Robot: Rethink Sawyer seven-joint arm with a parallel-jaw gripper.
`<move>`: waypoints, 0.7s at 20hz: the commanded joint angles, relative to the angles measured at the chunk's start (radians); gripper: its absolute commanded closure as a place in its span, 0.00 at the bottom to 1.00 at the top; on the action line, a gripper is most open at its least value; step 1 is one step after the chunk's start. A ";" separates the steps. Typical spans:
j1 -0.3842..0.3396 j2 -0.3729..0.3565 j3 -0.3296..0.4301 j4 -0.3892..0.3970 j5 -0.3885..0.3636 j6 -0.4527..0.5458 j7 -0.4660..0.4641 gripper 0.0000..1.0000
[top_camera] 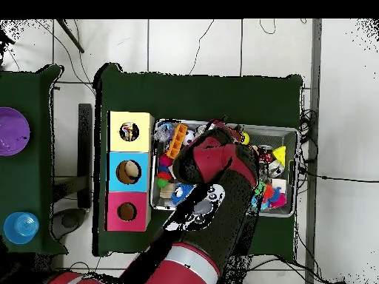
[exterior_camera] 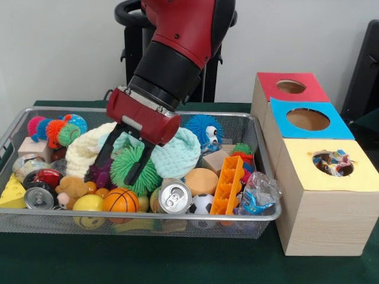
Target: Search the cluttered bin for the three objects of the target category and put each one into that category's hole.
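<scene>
The wire mesh bin (exterior_camera: 177, 216) is full of toys; it also shows in the overhead view (top_camera: 290, 133). My gripper (exterior_camera: 112, 176) is open, with its black fingers (exterior_camera: 137, 167) reaching down into the bin's middle, beside a green spiky ball (exterior_camera: 127, 168) and between the pale-yellow cloth (exterior_camera: 83, 148) and the mint cloth (exterior_camera: 177, 155). The yellow-topped box (exterior_camera: 331, 177) stands at the right, and a multicoloured speckled textile (exterior_camera: 334, 163) shows inside its hole (top_camera: 129, 133). I see no other speckled textile in the bin. In the overhead view the arm (top_camera: 218, 177) hides the gripper.
The blue-topped box (exterior_camera: 308, 120) and the red-topped box (exterior_camera: 290, 87) stand behind the yellow one. The bin holds a drink can (exterior_camera: 174, 197), an orange block (exterior_camera: 228, 186), a basketball (exterior_camera: 120, 201), a blue spiky ball (exterior_camera: 203, 130) and a crumpled plastic bottle (exterior_camera: 259, 192).
</scene>
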 commanded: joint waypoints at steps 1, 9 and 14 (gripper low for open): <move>-0.019 0.037 0.066 -0.015 0.043 -0.053 0.100 0.00; -0.022 0.031 0.072 -0.010 0.040 -0.045 0.094 0.00; -0.051 -0.025 0.144 0.045 0.003 0.021 0.034 0.00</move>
